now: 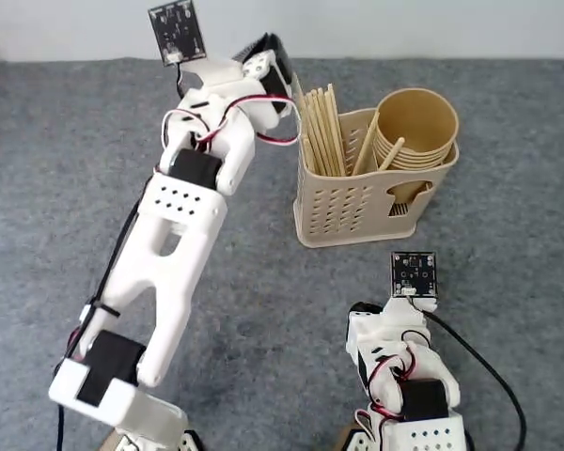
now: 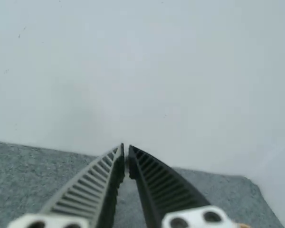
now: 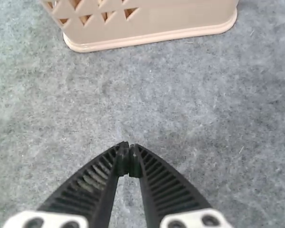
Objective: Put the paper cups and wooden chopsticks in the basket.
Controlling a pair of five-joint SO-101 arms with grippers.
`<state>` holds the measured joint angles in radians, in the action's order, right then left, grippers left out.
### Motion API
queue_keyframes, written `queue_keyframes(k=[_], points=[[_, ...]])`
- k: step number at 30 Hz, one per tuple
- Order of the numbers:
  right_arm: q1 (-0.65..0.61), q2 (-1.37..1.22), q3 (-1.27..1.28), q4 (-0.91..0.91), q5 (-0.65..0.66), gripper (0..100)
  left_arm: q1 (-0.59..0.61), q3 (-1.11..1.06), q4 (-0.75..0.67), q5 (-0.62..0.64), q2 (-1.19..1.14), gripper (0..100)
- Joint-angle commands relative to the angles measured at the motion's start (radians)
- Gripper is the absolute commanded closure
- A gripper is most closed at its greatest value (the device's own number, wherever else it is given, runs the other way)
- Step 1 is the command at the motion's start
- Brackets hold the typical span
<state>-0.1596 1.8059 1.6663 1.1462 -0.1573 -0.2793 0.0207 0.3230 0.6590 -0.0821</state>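
As left fingers [image 2: 97, 187] clench beside the basket rim [image 1: 310, 180], right fingers [image 3: 92, 185] clench well apart

A: The basket [image 1: 357, 221]?
B: Beige plastic, smooth, matt, perforated. The paper cups [image 1: 418, 122] are tan matt paper, the chopsticks [image 1: 321, 132] bare pale wood.
A: And the table cover [image 1: 508, 235]?
B: Grey cloth, fuzzy, felt-like.
A: Robot parts?
B: The arm shells [image 1: 174, 244] are white plastic, smooth, slight sheen. The left gripper [image 2: 125, 151] and right gripper [image 3: 128, 148] are black matt ribbed plastic. The wall [image 2: 142, 71] is white, smooth, matt

Grey mat [image 1: 56, 188], probably felt; pale wall [image 1: 404, 28] behind.
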Motion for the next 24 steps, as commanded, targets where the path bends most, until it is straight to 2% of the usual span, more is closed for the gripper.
queue_keyframes(k=[1,16,24], points=[[0.01,0.007,0.018,0.001,-0.002,99.0,0.0,0.084,-0.02,0.026,-0.012,99],[0.012,0.007,0.018,0.001,-0.002,99.0,-0.035,0.025,0.308,0.021,-0.043,99],[0.012,0.007,0.018,0.001,-0.002,99.0,0.0,0.059,0.316,0.028,0.006,99]])
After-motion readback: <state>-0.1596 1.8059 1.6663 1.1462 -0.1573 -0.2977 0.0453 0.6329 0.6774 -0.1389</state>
